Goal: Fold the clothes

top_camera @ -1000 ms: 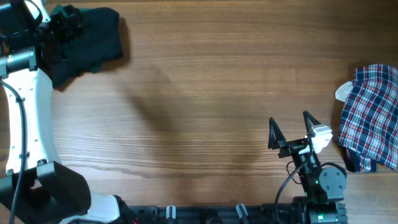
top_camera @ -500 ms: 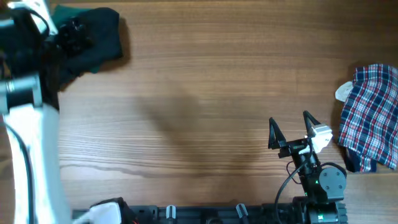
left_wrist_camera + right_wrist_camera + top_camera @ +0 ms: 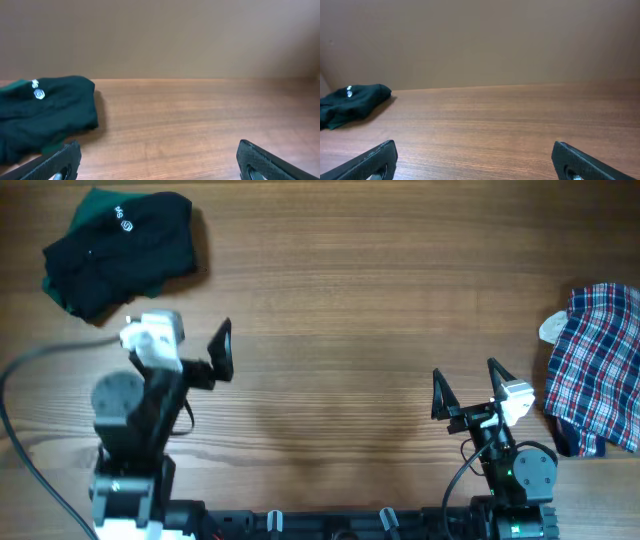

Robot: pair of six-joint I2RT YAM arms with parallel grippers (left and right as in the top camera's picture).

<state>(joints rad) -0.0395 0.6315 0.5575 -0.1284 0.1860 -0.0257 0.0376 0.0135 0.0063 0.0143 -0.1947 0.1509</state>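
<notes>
A folded dark green garment [image 3: 120,252] lies at the far left of the wooden table. It also shows in the left wrist view [image 3: 45,112] and small in the right wrist view [image 3: 352,104]. A crumpled red, white and blue plaid garment [image 3: 600,370] lies at the right edge. My left gripper [image 3: 190,348] is open and empty, near the table's front left, below the green garment. In its wrist view [image 3: 160,160] only bare wood lies between the fingers. My right gripper [image 3: 468,388] is open and empty at the front right, left of the plaid garment; its wrist view [image 3: 475,160] shows bare wood.
A small white object [image 3: 552,328] pokes out from under the plaid garment's left edge. The black arm bases [image 3: 330,522] run along the front edge of the table [image 3: 340,310]. A plain beige wall [image 3: 480,40] stands behind the table.
My left arm has pulled back from the green garment at the far left to the front left and is still moving, high and open. The garment stays folded. The right arm has not moved.
</notes>
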